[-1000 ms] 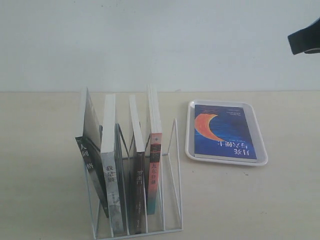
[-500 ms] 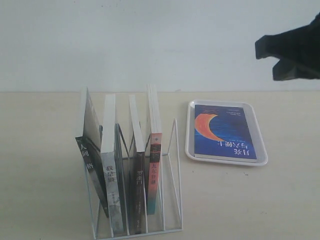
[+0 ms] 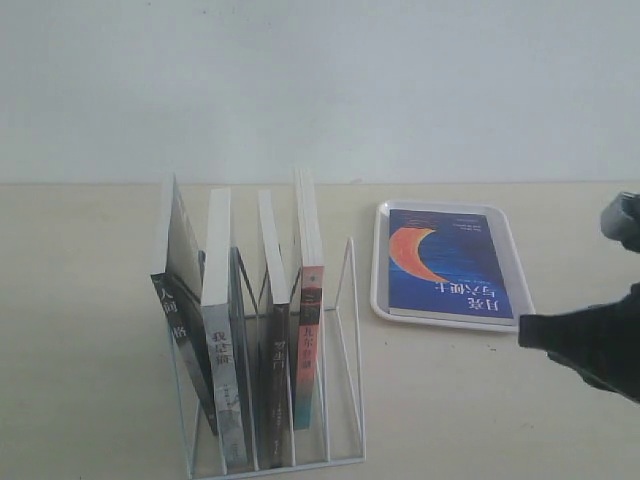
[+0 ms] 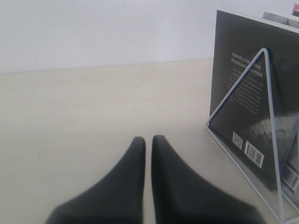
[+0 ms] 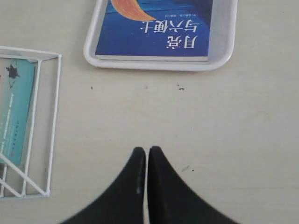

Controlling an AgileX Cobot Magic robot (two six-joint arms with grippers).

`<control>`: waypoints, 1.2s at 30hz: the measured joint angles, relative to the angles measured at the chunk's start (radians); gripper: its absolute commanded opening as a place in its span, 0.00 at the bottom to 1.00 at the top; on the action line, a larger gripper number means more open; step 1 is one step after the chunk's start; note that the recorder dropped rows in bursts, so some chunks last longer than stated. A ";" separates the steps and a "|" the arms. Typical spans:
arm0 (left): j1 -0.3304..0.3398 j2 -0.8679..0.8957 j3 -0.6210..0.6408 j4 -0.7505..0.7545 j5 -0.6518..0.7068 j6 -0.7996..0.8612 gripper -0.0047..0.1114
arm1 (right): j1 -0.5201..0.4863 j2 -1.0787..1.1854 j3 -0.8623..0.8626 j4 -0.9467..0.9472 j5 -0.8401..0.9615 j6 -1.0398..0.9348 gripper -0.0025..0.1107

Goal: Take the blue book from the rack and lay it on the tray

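Note:
The blue book (image 3: 445, 262) with its orange crescent moon lies flat, cover up, inside the white tray (image 3: 380, 290) right of the rack; it shows in the right wrist view as well, blue book (image 5: 159, 28) in the tray (image 5: 219, 56). The white wire rack (image 3: 345, 300) holds several upright books. My right gripper (image 3: 528, 332) hovers low at the right edge, in front of the tray, shut with nothing in it (image 5: 145, 150). My left gripper (image 4: 146, 139) is shut and empty over bare table beside the rack (image 4: 247, 98); it does not show in the exterior view.
The rack's books include a dark-covered one (image 4: 247, 93) at its outer end and a red-and-teal-spined one (image 3: 310, 330) nearest the tray. A white wall rises behind the beige table (image 3: 470, 410).
My right arm has dropped from high at the upper right to low at the right edge, in front of the tray. The book, tray and rack have not moved.

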 measured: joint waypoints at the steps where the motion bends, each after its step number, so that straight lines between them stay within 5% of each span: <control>1: 0.000 0.000 0.000 0.000 0.000 0.000 0.08 | 0.000 -0.040 0.050 0.000 -0.031 0.000 0.03; 17: 0.000 0.000 0.000 0.000 0.000 0.000 0.08 | 0.000 -0.546 0.131 -0.012 0.000 -0.002 0.03; 27: 0.000 0.000 0.000 0.000 0.000 0.000 0.08 | 0.000 -0.867 0.343 -0.052 -0.046 -0.002 0.03; 36: 0.000 0.000 0.000 0.000 0.000 0.000 0.08 | -0.100 -1.108 0.454 -0.056 -0.118 -0.006 0.03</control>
